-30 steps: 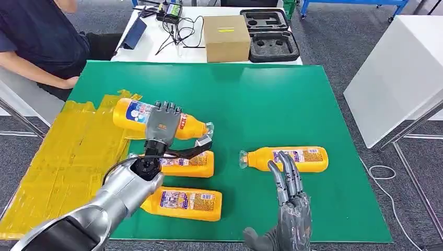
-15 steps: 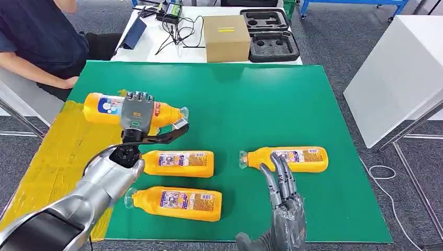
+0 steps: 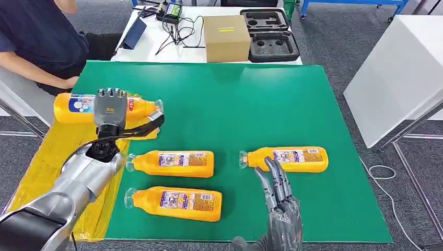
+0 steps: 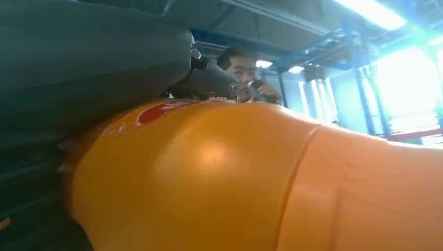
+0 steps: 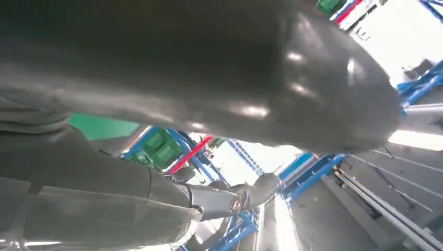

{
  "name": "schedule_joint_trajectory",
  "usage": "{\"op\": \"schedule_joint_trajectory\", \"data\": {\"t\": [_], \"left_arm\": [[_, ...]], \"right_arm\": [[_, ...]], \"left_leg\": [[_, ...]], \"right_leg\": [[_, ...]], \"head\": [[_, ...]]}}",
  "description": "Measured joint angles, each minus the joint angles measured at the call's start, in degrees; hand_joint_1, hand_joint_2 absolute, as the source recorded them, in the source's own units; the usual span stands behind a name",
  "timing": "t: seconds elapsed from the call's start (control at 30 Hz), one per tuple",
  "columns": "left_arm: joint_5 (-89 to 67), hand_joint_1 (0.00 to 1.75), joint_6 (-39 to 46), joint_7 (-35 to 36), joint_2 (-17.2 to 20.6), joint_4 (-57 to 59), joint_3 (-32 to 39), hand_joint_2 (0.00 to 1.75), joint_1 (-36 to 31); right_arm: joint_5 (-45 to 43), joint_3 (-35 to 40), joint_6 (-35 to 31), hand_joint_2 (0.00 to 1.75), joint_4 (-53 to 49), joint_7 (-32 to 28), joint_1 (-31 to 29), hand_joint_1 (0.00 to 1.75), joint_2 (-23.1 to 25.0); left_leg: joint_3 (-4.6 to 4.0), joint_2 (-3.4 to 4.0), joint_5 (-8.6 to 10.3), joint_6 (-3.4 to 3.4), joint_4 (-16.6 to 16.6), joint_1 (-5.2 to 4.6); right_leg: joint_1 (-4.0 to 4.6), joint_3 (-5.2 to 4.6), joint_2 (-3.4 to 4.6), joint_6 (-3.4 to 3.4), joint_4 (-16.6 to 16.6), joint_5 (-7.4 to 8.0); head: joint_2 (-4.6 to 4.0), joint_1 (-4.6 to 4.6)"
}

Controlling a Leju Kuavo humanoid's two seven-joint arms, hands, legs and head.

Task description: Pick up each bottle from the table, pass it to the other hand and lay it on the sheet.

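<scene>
My left hand [image 3: 110, 111] grips an orange bottle [image 3: 78, 108] and holds it lengthwise above the yellow sheet [image 3: 49, 157] at the table's left edge. In the left wrist view the same bottle [image 4: 251, 178] bulges close against the hand [image 4: 78, 73]. Three more orange bottles lie on the green table: one in the middle [image 3: 172, 163], one nearer me [image 3: 177, 200], one to the right [image 3: 287, 158]. My right hand [image 3: 279, 209] rises near the front edge, fingers straight and apart, empty, just below the right bottle. The right wrist view has that hand [image 5: 198, 78] close up.
A person in a dark shirt [image 3: 42, 42] sits at the far left by the sheet. Behind the green table [image 3: 251, 99], a white table carries a cardboard box [image 3: 225, 37], a black foam case [image 3: 269, 34] and cables. A white cabinet [image 3: 402, 73] stands to the right.
My left hand has carried its bottle leftward from over the middle bottle to above the yellow sheet. My right hand has sunk slightly toward the front edge.
</scene>
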Motion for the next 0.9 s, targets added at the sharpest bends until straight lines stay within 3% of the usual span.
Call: {"op": "schedule_joint_trajectory", "data": {"t": [0.23,0.37,0.4,0.47,0.5,0.57,0.6,0.63,0.9], "left_arm": [[0.0,1.38,1.2,-1.2,2.4,0.0,4.1,1.75,2.8],[0.0,1.29,1.2,-1.3,2.9,0.0,5.3,1.75,3.3],[0.0,1.17,1.2,-1.4,3.2,0.0,6.0,1.75,3.5],[0.0,0.61,2.0,-2.7,3.6,0.0,7.9,1.75,4.1],[0.0,0.52,2.5,-3.3,3.9,0.0,9.0,1.75,4.5],[0.2,0.87,3.6,-4.5,4.7,0.0,11.2,1.75,5.3],[0.4,1.40,4.2,-5.2,5.0,0.0,12.3,1.75,5.8],[0.5,1.52,4.5,-5.8,5.2,0.0,13.2,1.75,6.3],[0.5,1.47,6.3,-11.5,5.5,0.0,19.4,1.75,9.0]], "right_arm": [[-1.0,0.8,0.5,0.00,0.0,-0.1,-0.4,0.00,-0.8],[-1.1,1.0,0.9,0.00,0.0,-0.2,-0.6,0.00,-1.1],[-1.2,1.2,1.5,0.00,0.0,-0.2,-0.8,0.00,-1.2],[-1.3,1.4,3.2,0.00,-0.1,-0.2,-1.3,0.00,-1.4],[-1.3,1.5,4.2,0.00,-0.2,-0.2,-1.4,0.00,-1.4],[-1.6,1.4,6.1,0.00,-0.5,-0.6,-1.7,0.00,-1.4],[-1.6,1.4,6.9,0.00,-0.6,-0.9,-1.9,0.00,-1.4],[-1.6,1.4,7.5,0.00,-0.7,-1.1,-2.1,0.00,-1.4],[-1.7,1.1,8.6,0.00,-1.0,-2.7,-2.5,0.00,-0.7]], "left_leg": [[0.00,-0.02,0.00,0.00,0.0,0.00],[-0.02,-0.02,0.00,0.00,0.0,-0.01],[-0.02,-0.01,0.00,0.00,0.0,-0.01],[-0.01,0.01,0.00,0.00,0.0,-0.01],[-0.01,0.04,0.00,0.00,0.0,-0.01],[0.01,0.07,0.00,0.00,0.0,0.00],[0.01,0.06,0.00,0.00,0.0,0.00],[0.01,0.04,0.00,0.00,0.0,0.01],[0.00,0.04,0.00,-0.01,0.0,0.02]], "right_leg": [[-0.01,-0.01,-0.02,-0.01,0.0,-0.01],[-0.01,0.01,-0.01,-0.01,0.0,-0.01],[-0.01,0.00,0.00,-0.01,0.0,-0.01],[-0.01,0.00,0.00,-0.01,0.0,-0.01],[-0.01,0.00,0.01,-0.01,0.0,-0.01],[0.00,-0.02,0.02,-0.01,0.0,-0.01],[0.00,-0.03,0.04,-0.01,0.0,-0.01],[0.01,-0.04,0.03,-0.01,0.0,-0.01],[0.01,-0.03,0.03,-0.03,0.0,-0.02]], "head": [[0.00,-0.02],[0.00,0.00],[0.00,0.00],[0.00,0.02],[0.00,0.00],[0.00,0.00],[0.00,0.00],[0.00,0.00],[-0.02,0.02]]}}
